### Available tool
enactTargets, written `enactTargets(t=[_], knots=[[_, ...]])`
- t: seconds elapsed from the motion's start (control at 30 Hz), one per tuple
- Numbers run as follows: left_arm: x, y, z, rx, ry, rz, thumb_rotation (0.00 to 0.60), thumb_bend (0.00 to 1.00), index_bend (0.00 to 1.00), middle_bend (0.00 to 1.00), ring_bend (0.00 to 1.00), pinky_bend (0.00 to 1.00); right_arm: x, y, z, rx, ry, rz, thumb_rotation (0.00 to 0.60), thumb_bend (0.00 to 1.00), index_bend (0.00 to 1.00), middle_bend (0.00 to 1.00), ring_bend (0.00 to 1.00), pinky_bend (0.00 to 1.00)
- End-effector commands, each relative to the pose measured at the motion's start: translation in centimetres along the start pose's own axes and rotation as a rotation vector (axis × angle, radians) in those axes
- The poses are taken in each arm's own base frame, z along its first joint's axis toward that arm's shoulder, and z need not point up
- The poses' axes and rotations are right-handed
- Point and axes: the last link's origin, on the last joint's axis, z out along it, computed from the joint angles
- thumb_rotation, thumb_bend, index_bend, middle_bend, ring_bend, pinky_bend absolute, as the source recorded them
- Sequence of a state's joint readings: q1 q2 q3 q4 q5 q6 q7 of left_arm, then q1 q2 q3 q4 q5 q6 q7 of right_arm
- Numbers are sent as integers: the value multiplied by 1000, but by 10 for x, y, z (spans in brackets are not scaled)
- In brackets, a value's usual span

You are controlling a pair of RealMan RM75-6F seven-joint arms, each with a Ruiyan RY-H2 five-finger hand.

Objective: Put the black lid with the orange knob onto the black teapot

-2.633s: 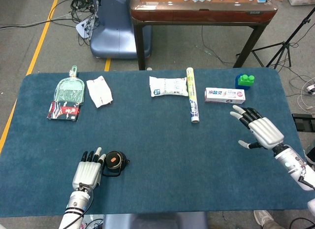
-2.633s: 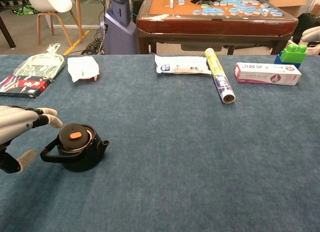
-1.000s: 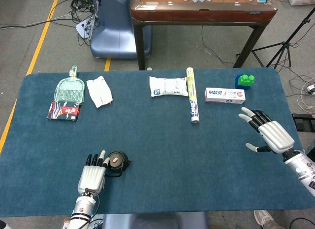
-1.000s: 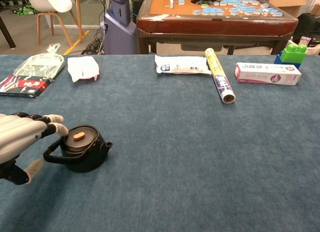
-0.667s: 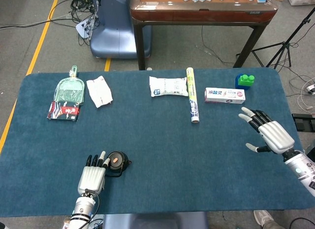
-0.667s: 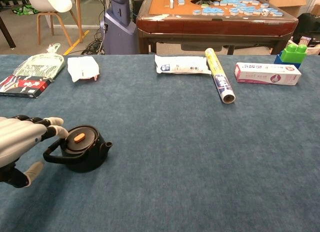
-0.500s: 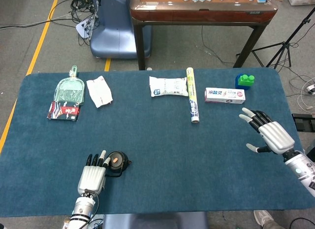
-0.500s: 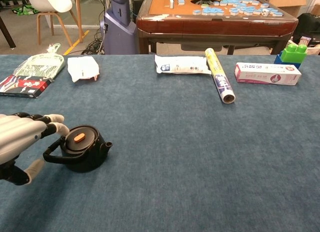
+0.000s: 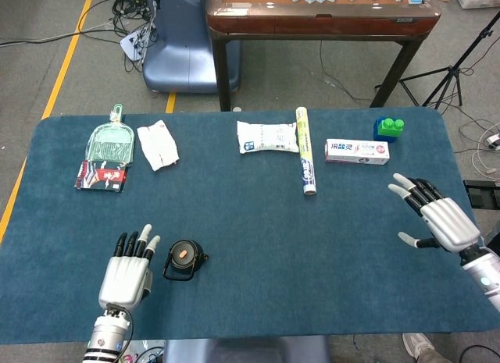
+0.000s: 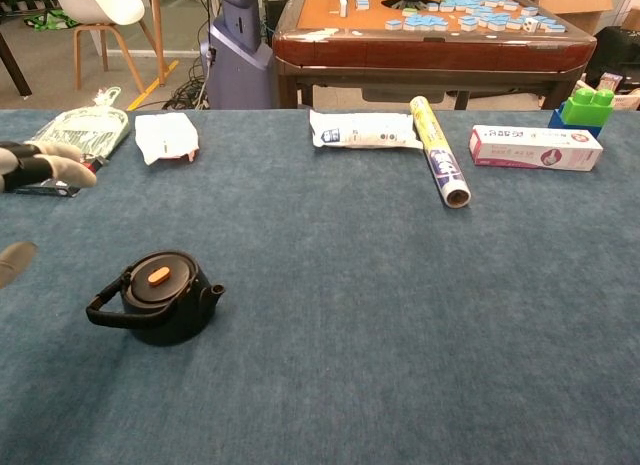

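Sitting lidded, teapot (image 9: 184,259) just right of left hand (image 9: 127,271) (fingers spread, empty).

Robot lab/test rm: floor cables (image 9: 125,8), yellow floor tape (image 9: 66,62), tripod (image 9: 461,58), mahjong table (image 9: 320,12).

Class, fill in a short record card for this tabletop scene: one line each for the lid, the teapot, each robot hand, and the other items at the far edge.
lid: black lid with orange knob sits on the teapot
teapot: black teapot upright on the blue table, handle toward the left hand
left hand: left hand open, beside the teapot, apart from it
right hand: right hand open, fingers spread, holding nothing
far edge: toothpaste box, roll, white packet, toy blocks
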State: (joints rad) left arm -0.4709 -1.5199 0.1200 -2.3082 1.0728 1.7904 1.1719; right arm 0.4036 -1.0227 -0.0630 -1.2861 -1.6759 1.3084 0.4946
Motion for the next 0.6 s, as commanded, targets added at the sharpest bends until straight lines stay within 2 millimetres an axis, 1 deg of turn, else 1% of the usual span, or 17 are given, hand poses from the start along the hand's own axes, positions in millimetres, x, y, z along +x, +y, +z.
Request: enactTargets(t=[0.03,0.17,0.23,0.37,0.47,0.6], knots=[[0,-29,-11,-1,53,-71,600,534,116,0,0,0,2,-9,-29,-11,1,10,600,254,9,0,0,0],[-10,-61,-21,-21,103,-107,600,534,116,0,0,0,1,-25,-62,-19,-4,33,600,254,8,0,0,0],[-15,-75,-24,-24,118,-116,600,534,116,0,0,0,0,-34,-76,-21,-9,47,600,254,8,0,0,0],[-32,-102,-30,-43,151,-95,600,534,116,0,0,0,-8,-53,-103,-29,-35,68,600,254,8,0,0,0],[-46,-118,-32,-46,167,-77,600,533,116,0,0,0,-18,-65,-118,-31,-61,78,600,254,8,0,0,0],[-63,-136,-33,-53,169,-84,600,533,116,0,0,0,-33,-77,-131,-41,-90,79,600,254,9,0,0,0]])
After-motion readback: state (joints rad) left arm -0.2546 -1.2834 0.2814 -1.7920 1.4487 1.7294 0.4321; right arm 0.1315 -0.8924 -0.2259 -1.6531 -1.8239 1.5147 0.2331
